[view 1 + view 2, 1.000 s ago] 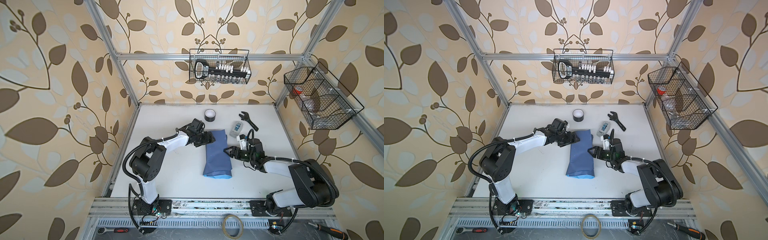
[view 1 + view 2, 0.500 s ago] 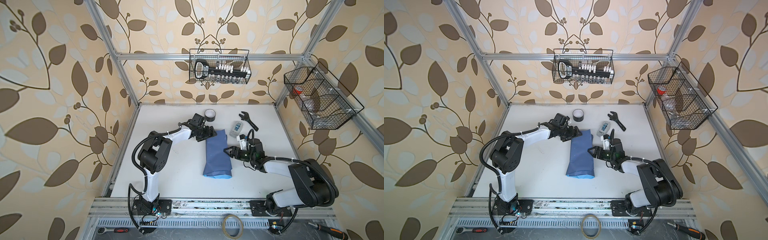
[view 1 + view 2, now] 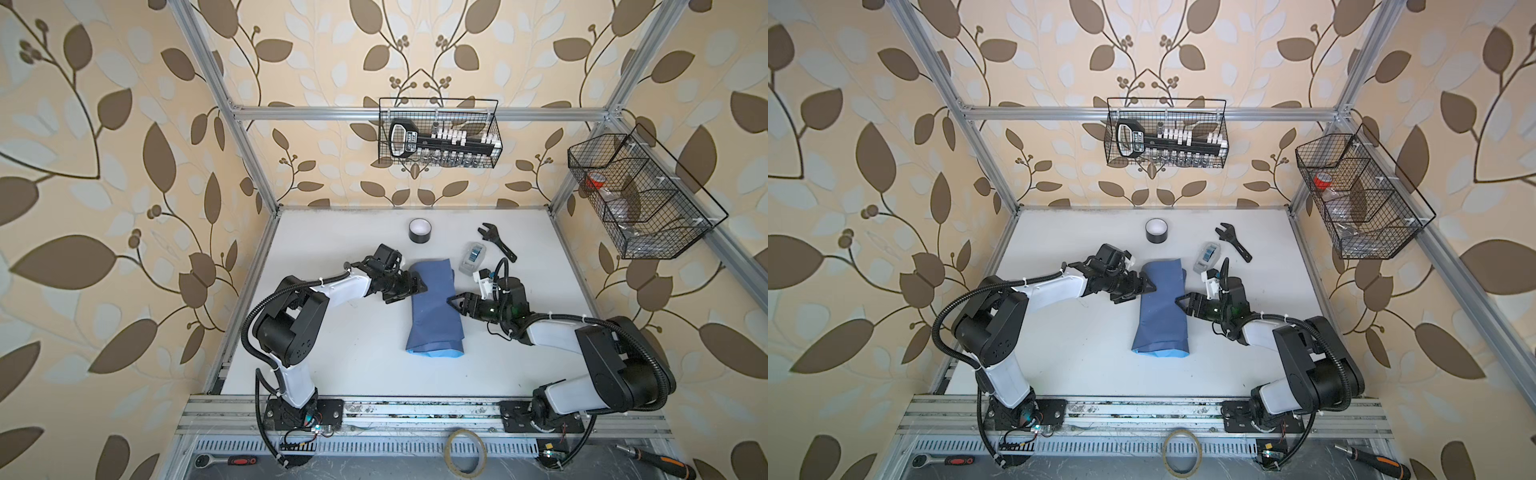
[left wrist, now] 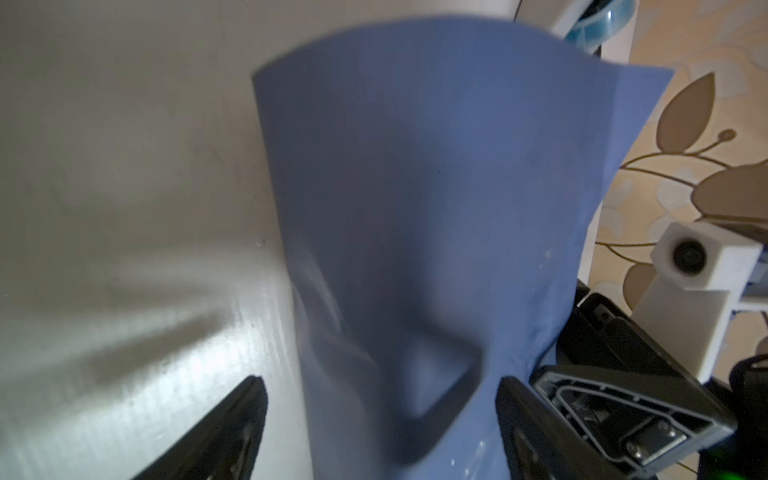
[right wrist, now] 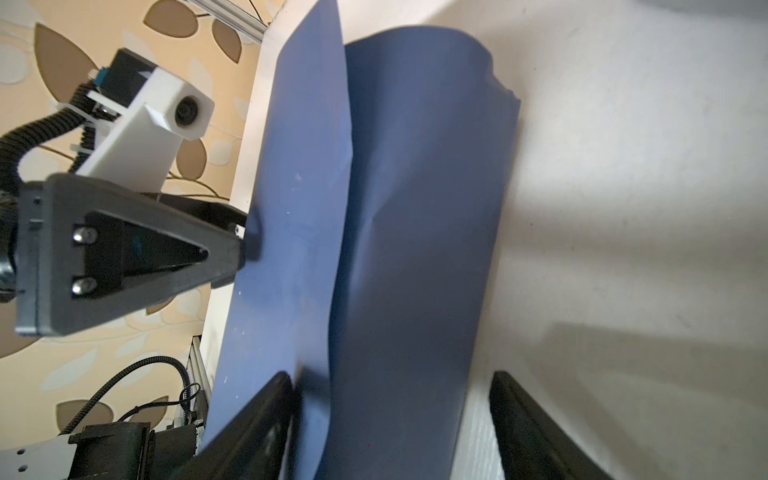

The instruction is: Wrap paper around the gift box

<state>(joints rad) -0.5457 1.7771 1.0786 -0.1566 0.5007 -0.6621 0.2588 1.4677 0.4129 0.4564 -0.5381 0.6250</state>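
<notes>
Spread wide at the left gripper [image 3: 420,286], tip against the raised flap of the paper [image 3: 434,311], probably to pin the fold. Likewise wide at the right gripper [image 3: 453,301], straddling the opposite edge. Gift box unseen, presumably wrapped inside, between both.

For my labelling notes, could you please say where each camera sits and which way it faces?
Both top views: high in front, looking down at the table; both arms, left hand and right hand at the paper.
Left wrist: on left arm, faces the paper; own fingers show.
Right wrist: on right arm, faces the paper; own fingers show.
Shared: the paper.
</notes>
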